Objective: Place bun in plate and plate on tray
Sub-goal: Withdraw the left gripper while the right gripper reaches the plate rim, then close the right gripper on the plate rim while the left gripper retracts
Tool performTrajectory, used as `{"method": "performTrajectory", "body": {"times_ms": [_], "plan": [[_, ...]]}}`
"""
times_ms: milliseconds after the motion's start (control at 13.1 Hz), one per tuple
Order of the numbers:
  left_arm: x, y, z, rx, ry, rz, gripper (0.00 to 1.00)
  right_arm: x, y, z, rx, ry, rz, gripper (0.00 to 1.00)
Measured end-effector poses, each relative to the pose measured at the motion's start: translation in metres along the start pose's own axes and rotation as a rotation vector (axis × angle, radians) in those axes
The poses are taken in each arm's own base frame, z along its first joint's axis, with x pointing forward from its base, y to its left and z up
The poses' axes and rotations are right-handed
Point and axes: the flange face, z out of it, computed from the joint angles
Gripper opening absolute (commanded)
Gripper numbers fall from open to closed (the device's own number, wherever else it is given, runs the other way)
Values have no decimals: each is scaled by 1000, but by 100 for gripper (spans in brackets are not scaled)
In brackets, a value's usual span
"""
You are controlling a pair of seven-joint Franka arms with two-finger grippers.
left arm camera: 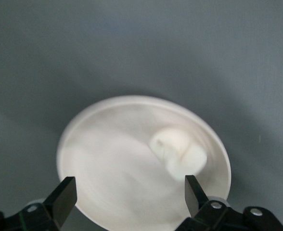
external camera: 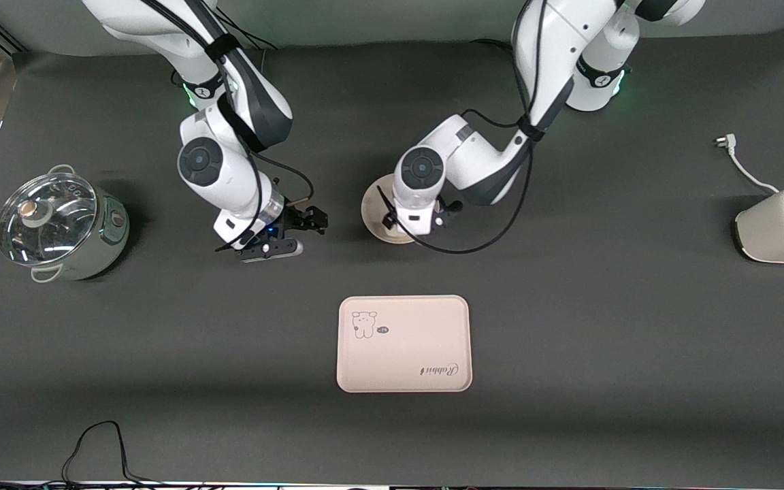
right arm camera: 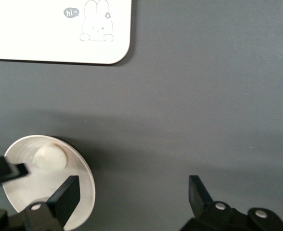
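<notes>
A: Where is the bun [left arm camera: 178,152] lying?

B: It is lying inside the plate [left arm camera: 108,144], off toward one side near the rim. The left gripper [left arm camera: 129,197] is hanging right over the plate with its fingers [left arm camera: 62,195] spread wide and gripping nothing, so the bun looks released.

A: And the plate relative to the tray [external camera: 403,344]?

B: The plate [external camera: 373,212] is sitting on the counter [external camera: 603,327], farther from the front camera than the tray and well apart from it, mostly hidden under the left arm. The tray is carrying nothing.

A: What is the right gripper [external camera: 276,238] doing?

B: It is waiting beside the plate, toward the right arm's end of the counter, its fingers [right arm camera: 64,197] parted and empty too.

A: So the plate move is what remains. How should it go?

B: I judge that the plate needs gripping at its rim, on the side away from the bun, so the fingers are not nudging the bun. It should be kept level while travelling, since a smooth rounded bun may roll off a shallow rim. It should be set down flat within the tray's raised border, not straddling an edge.
</notes>
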Motion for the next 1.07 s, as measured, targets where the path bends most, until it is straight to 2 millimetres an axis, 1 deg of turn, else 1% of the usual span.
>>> {"method": "performTrajectory", "body": {"times_ms": [76,153,229,306,382,459,535,612,688,841,918,994,1071], "plan": [[26,-6,-27,8,28,-10,99,-6,-7,9,-1,0,5,100],[56,-15,-64,2,51,-2,99,-11,-13,17,-3,-1,7,100],[86,-30,-103,-8,77,10,99,-14,-17,24,-2,4,9,100],[116,-48,-138,-19,99,21,99,-16,-21,32,4,19,19,100],[146,-69,-171,-29,110,50,99,-20,-26,44,11,37,35,100],[178,-92,-200,-38,119,86,99,-29,-33,61,20,48,45,100],[208,-115,-222,-48,127,121,99,-38,-41,78,28,50,51,100],[235,-135,-237,-57,135,154,99,-47,-45,94,32,47,60,100],[259,-153,-246,-63,142,187,100,-54,-47,106,34,43,69,100],[309,-193,-258,-65,150,281,100,-68,-55,122,36,24,88,100],[329,-212,-263,-65,152,318,100,-74,-61,124,38,17,95,99],[342,-230,-270,-61,152,350,100,-81,-69,126,39,12,90,95],[351,-247,-279,-56,151,384,100,-89,-77,128,42,14,86,94]]}}
